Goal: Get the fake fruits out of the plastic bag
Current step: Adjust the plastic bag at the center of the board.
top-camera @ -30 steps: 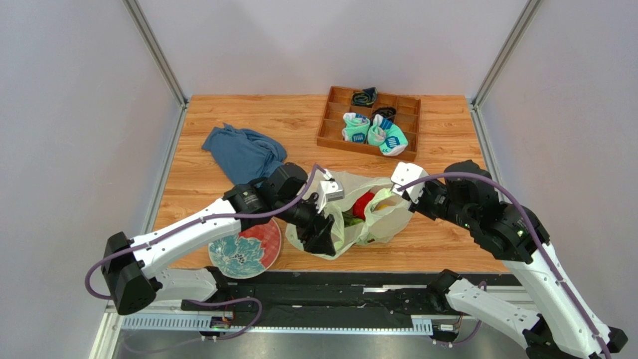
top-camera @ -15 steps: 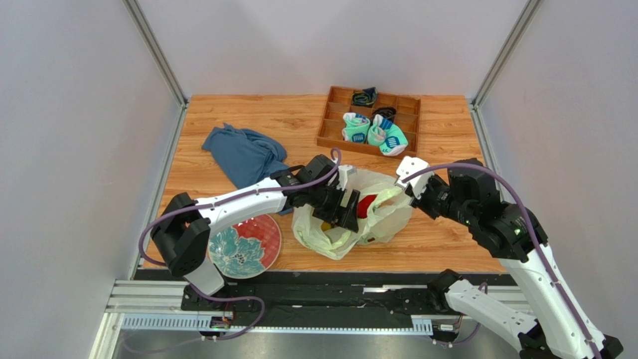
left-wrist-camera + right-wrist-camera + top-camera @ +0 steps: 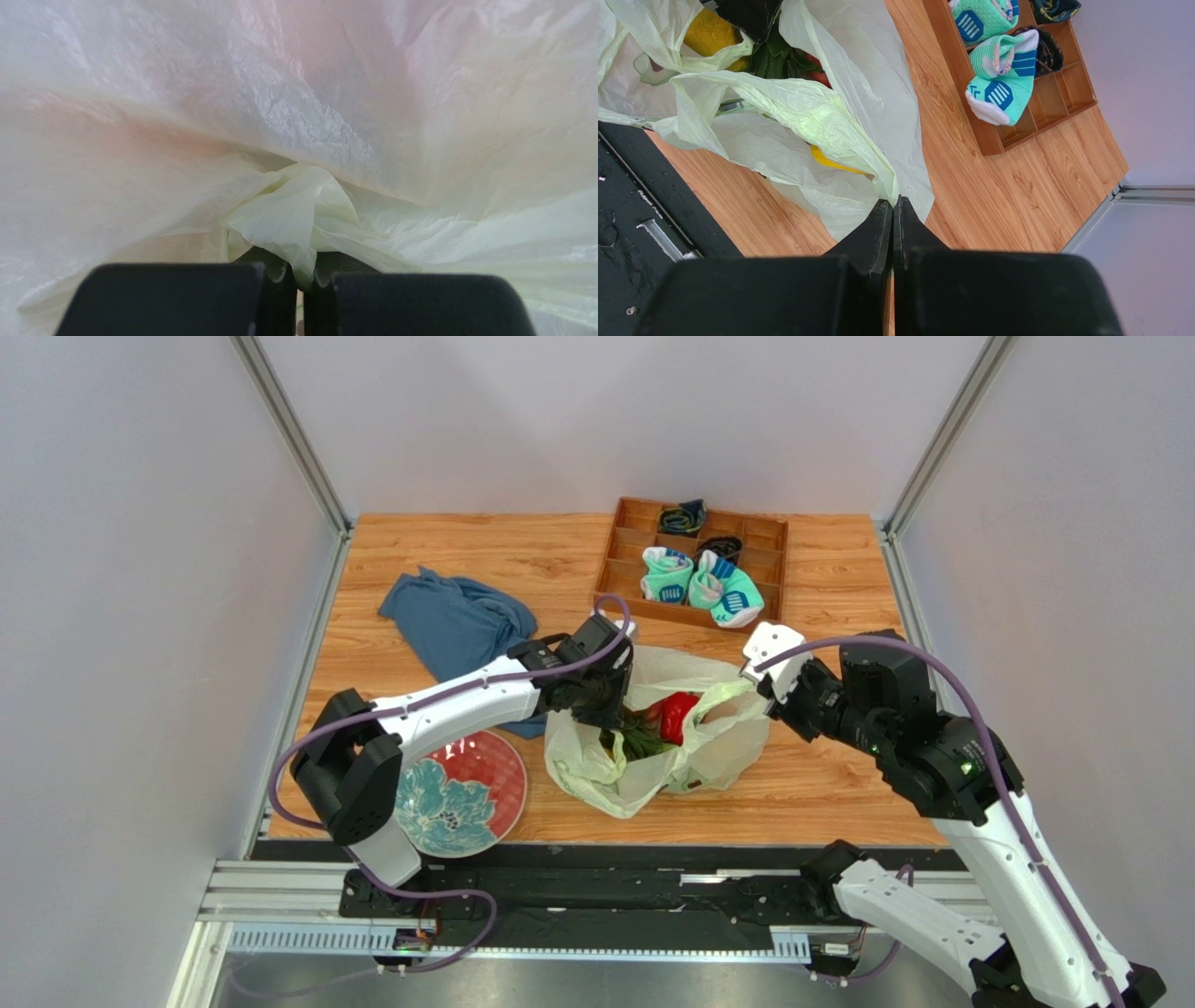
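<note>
left gripper: your left fingers are clamped on a puckered fold of the bag's film, deep in the bag's mouth. film fills that wrist view.
right gripper: your right fingers are pressed together with the bag's edge pinched at their tips, on the bag's right side.
plastic bag: lies crumpled on the table near the front edge, between your two arms, with its mouth gaping upward.
fake fruits: inside the bag. a red pepper shows in the opening with green leaves just beside it. your right wrist view shows a yellow fruit among the folds; which one, you cannot tell.
plate: left of the bag, partly under your left arm.
blue cloth: back-left of the bag.
wooden tray: at the back, holding socks, apart from the bag.
</note>
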Action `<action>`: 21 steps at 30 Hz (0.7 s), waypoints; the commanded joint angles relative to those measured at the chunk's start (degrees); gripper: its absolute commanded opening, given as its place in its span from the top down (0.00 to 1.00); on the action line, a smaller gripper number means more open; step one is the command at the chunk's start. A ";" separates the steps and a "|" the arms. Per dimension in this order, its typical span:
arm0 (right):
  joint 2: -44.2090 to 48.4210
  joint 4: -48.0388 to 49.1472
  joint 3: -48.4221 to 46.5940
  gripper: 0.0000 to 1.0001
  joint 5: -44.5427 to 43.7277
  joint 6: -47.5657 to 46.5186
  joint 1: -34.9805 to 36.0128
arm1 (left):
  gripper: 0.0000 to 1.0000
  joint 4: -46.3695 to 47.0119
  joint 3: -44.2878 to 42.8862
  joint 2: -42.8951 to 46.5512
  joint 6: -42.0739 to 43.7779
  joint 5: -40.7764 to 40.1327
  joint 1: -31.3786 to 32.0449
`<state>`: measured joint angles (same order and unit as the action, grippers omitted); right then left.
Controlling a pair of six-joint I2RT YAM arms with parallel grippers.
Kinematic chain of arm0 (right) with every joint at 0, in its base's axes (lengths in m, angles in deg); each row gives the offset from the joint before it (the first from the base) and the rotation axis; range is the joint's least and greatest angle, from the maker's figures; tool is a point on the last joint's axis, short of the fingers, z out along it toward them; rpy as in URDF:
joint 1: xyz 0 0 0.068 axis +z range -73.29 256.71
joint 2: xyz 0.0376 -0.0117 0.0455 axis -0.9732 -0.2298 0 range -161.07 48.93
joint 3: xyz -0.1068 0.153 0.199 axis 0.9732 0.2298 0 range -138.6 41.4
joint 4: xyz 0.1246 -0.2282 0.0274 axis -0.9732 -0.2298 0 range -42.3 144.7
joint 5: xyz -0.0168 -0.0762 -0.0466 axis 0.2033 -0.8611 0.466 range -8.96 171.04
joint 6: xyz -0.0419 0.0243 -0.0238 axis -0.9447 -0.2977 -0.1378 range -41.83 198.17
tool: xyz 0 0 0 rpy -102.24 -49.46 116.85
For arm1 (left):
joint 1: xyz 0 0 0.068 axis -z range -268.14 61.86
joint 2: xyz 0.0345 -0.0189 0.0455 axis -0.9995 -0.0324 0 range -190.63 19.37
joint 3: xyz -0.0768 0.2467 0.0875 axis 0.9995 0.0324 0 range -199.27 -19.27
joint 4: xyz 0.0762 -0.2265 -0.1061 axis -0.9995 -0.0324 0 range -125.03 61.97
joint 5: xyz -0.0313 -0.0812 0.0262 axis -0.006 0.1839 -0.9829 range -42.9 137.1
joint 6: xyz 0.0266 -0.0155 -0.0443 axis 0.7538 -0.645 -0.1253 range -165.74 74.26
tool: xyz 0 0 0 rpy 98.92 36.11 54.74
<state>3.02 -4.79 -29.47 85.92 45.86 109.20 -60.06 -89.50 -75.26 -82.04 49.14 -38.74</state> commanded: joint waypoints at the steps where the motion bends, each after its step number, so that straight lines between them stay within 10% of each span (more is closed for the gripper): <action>1: 0.65 4.72 -1.11 1.00 -4.51 1.55 -0.32 | 1.00 1.88 -3.50 7.78 12.89 2.68 -5.10; 6: -4.70 12.54 -7.60 1.00 -10.33 1.47 -0.41 | 1.00 -1.10 -9.45 19.19 28.17 26.06 -17.99; 12: -17.95 27.19 -14.90 1.00 -11.91 -3.36 -0.50 | 1.00 1.26 -25.52 16.78 31.11 27.14 -32.51; 21: -34.86 36.90 -31.07 1.00 -7.79 -9.61 -9.63 | 1.00 0.13 -42.37 4.89 33.74 30.04 -34.55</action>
<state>-30.38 25.09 -53.91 77.99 39.48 102.95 -58.33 -131.67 -69.47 -51.04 76.90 -73.05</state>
